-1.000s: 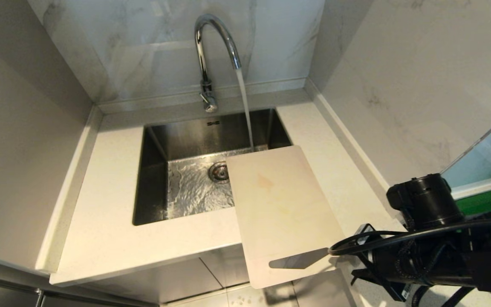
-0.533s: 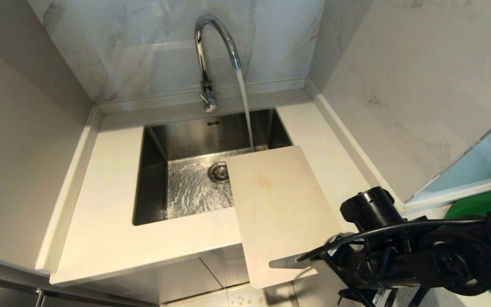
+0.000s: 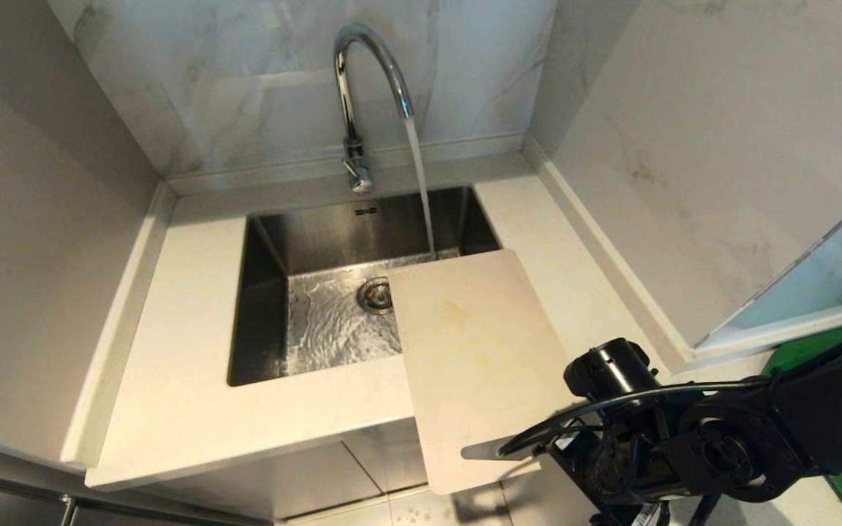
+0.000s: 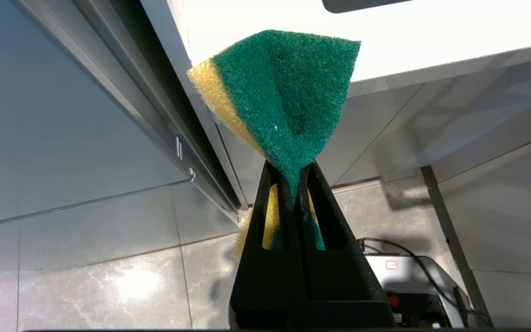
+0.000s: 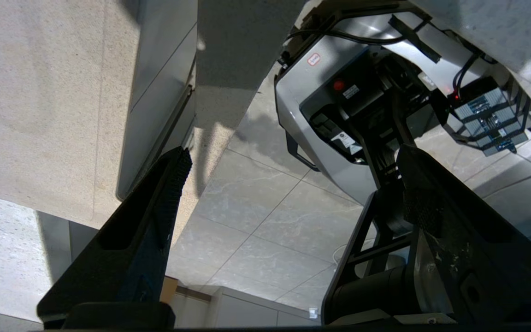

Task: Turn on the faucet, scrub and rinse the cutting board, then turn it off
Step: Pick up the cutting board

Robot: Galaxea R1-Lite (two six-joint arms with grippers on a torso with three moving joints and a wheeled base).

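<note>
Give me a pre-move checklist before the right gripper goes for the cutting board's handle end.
1. Water running from the faucet: ok, a stream falls into the sink.
2. Cutting board reachable: ok, it lies across the sink's right rim, slot end overhanging the counter front.
3. Right gripper ready to grasp: ok, jaws wide apart and empty.
4. Right gripper lined up with the board edge: cannot tell; the head view shows only the arm beside the slot end.
5. Sponge secured: ok, pinched in the shut left gripper, above counter height.
6. Board under the stream: not ok, water lands just beyond its far edge.
</note>
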